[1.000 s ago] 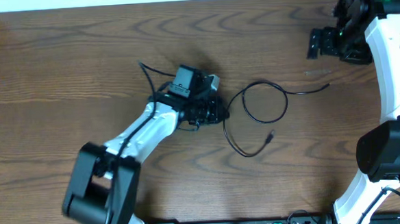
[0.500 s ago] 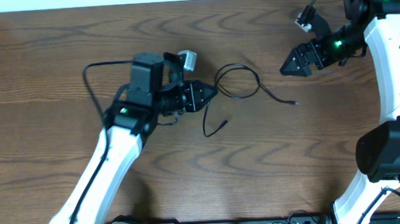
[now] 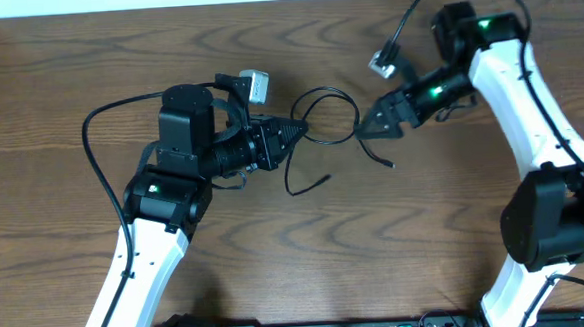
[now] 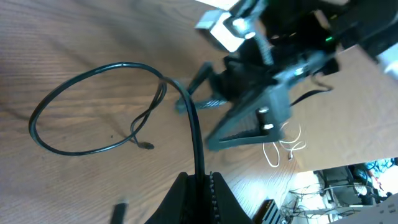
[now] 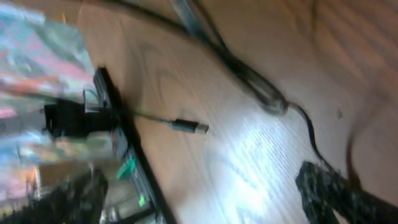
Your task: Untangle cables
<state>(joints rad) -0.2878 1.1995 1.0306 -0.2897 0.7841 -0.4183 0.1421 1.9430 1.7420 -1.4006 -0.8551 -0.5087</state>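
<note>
- The left gripper (image 3: 292,131), at mid-frame in the overhead view, is clamped on the thin black cord (image 4: 194,137), which runs out from between its fingertips.
- The cord curls into a loop at frame centre, over the wooden table (image 3: 86,54).
- The right gripper (image 3: 368,129), jaws spread, sits just right of the loop; whether it touches the loop is unclear.
- The cord's small plug end (image 3: 390,164) lies just below that gripper.

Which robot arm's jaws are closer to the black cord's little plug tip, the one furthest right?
Right. The right arm holds its jaws just beside that plug tip; the left arm pinches the black cord across the loop, farther off.
</note>
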